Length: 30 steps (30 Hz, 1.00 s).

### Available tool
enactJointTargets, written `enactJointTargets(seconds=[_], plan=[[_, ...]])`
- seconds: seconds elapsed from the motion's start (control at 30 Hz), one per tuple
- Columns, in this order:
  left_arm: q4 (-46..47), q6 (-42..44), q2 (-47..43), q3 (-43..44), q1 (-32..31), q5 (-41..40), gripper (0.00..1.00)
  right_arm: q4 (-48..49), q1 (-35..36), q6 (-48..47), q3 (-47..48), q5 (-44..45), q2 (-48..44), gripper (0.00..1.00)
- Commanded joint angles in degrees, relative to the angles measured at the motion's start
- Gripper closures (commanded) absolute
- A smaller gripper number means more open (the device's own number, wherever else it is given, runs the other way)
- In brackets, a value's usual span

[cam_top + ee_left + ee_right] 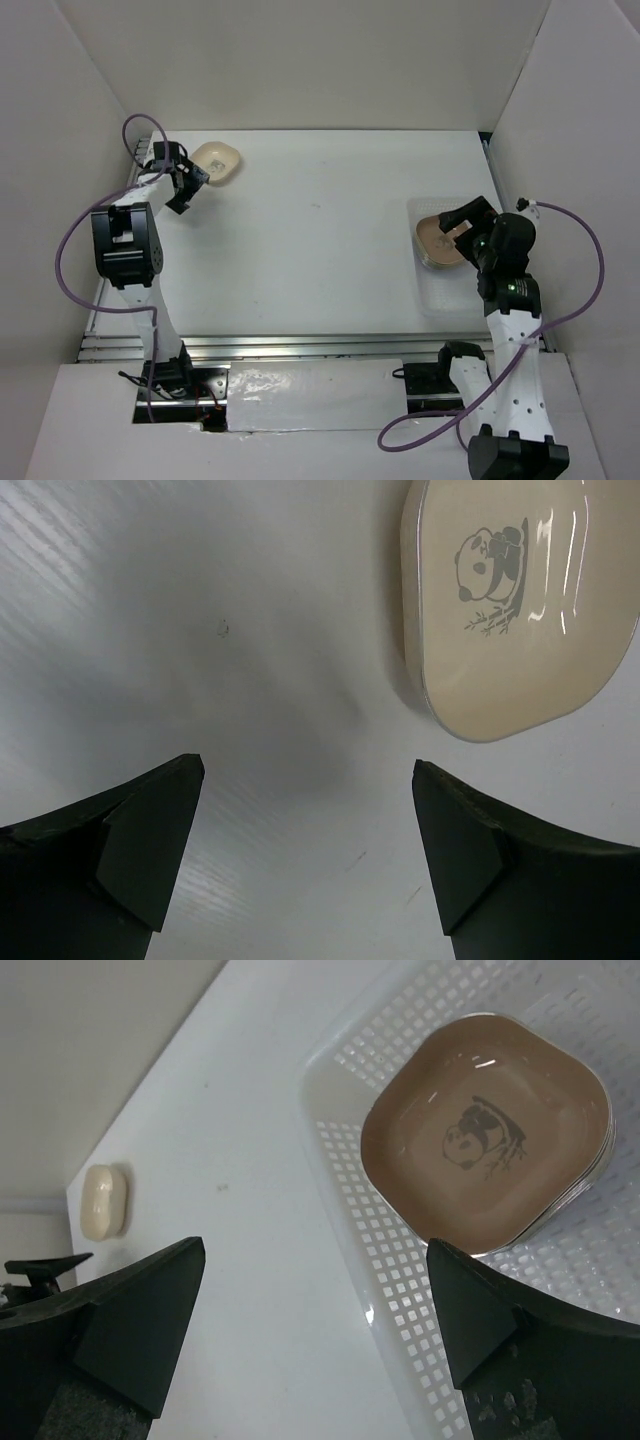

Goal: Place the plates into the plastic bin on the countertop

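**One plate out, a stack in the bin**

Printed at the centre of each visible dish: a panda with bamboo sprigs. On the bare tabletop [320,230], at the far left corner: one cream plate [510,600], lying flat, near the left jaws but apart from them. Left jaws spread wide, holding nothing. Inside the perforated clear plastic bin [400,1290] at the right edge: a stack topped by a brown plate [487,1145]; number underneath impossible to tell. Right jaws above that stack, likewise wide apart and empty. White matte surface, white walls all round, metal rail along the near edge.
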Motion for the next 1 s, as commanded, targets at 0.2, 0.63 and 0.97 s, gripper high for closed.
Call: enactJointTargets(seconds=[0.2, 0.63, 0.97], plan=[[16.47, -9.92, 2.93, -1.40, 1.42, 4.83, 0.01, 2.09, 1.50, -4.21, -0.76, -2.01, 2.40, 0.00], [-5.25, -14.85, 17.88, 18.39, -1.48, -7.39, 0.60, 1.39, 4.31, -2.81, -1.90, -4.12, -3.04, 0.00], [1.82, -3.37, -10.39, -4.58, -10.58, -3.98, 1.00, 2.80, 30.03, -7.99, 9.60, 2.10, 10.90, 0.00]])
